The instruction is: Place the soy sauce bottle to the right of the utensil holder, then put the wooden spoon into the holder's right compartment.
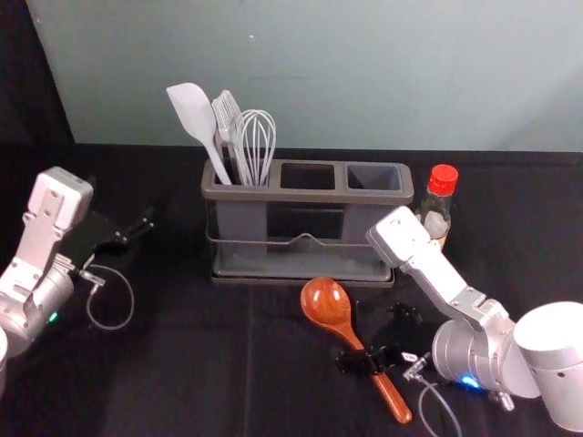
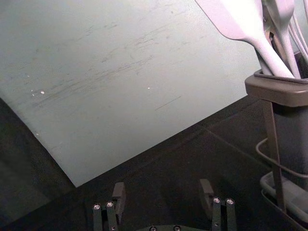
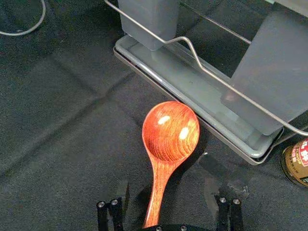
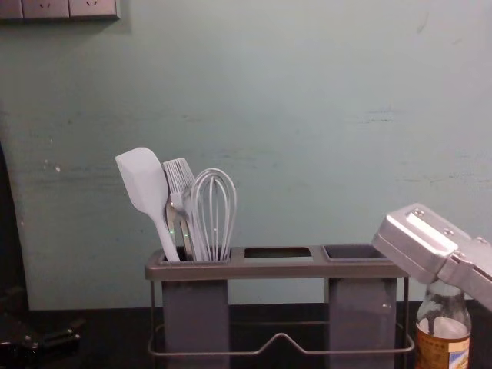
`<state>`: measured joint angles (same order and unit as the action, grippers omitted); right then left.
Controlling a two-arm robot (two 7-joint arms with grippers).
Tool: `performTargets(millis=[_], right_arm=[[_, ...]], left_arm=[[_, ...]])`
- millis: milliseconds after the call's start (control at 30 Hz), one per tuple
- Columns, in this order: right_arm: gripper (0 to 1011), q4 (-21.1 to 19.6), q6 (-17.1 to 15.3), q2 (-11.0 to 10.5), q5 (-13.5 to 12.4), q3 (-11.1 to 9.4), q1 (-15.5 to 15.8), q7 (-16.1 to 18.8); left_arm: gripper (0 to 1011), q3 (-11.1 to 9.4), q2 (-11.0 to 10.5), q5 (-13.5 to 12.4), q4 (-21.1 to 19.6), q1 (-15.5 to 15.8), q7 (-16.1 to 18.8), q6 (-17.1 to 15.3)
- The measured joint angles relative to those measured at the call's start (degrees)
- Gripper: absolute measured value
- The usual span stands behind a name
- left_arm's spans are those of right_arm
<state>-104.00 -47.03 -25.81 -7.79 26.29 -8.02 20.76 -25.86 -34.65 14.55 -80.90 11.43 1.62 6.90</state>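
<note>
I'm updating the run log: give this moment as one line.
wooden spoon: lying before holder | soy sauce bottle: standing right of holder | right gripper: open at spoon handle | left gripper: open, left of holder

Just ahead of your right pincer (image 1: 353,335), you're seeing glossy, grained wood on the spoon (image 3: 171,132); beyond it, smooth plastic cups (image 3: 284,62) and metal wire (image 4: 361,352); below the pincer, matt, creased cloth (image 3: 62,159).
</note>
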Motion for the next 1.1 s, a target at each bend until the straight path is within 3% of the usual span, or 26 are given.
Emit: performTargets(millis=[400, 800, 900, 1100], right_arm=[[995, 0.94, 0.1, 0.87, 1.44, -0.27, 0.02, 1.39], [707, 1.27, 0.08, 1.65, 2.49, -0.83, 0.38, 2.41], [568, 1.18, 0.07, 1.73, 2.88, -0.89, 0.49, 2.77], [390, 1.08, 0.18, 1.93, 3.68, -1.11, 0.84, 3.46]], left_arm=[[1005, 0.0, 0.0, 0.0, 0.0, 0.0, 0.0, 0.0], [1005, 0.0, 0.0, 0.0, 0.0, 0.0, 0.0, 0.0], [1005, 0.0, 0.0, 0.0, 0.0, 0.0, 0.0, 0.0], [1005, 0.0, 0.0, 0.0, 0.0, 0.0, 0.0, 0.0]])
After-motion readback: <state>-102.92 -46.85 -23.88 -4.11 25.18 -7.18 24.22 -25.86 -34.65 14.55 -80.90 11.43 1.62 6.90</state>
